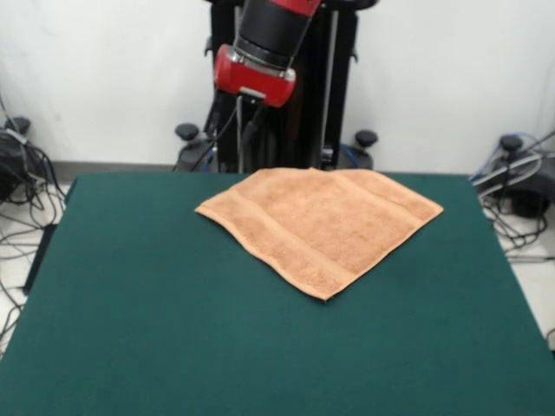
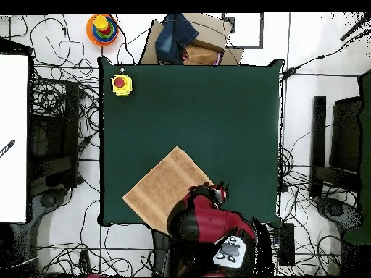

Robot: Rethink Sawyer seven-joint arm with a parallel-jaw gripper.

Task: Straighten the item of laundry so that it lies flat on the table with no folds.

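The gripper [image 1: 245,130] hangs off the red and black arm [image 1: 260,52] just inside the far edge of the table [image 1: 130,329], and honestly I can't tell how it's set since its thin dark tips blur into the black pedestal behind them, and from above the arm covers it completely. It looks to be up in the air by the towel's far left side, not touching the cloth as far as I can make out. Right below and in front of it is the peach-orange towel [image 1: 325,225], lying on the far half of the green top, a bit right of centre, turned like a diamond with one corner pointing toward the near side. It's mostly spread out and you can see the woven band running along its near left hem, though the far edge looks a little uneven, maybe doubled over, hard to say. In the overhead view the towel [image 2: 165,187] sits close to the table's robot-side edge with the arm overlapping one corner. On the opposite corner of the table there's a yellow box with a red button [image 2: 122,85], well apart from the towel. Off the table, on the floor, there's a coloured ring stacker toy [image 2: 103,27], a cardboard box [image 2: 210,40] with some dark blue cloth [image 2: 176,36] lying in and over it, and cables everywhere.
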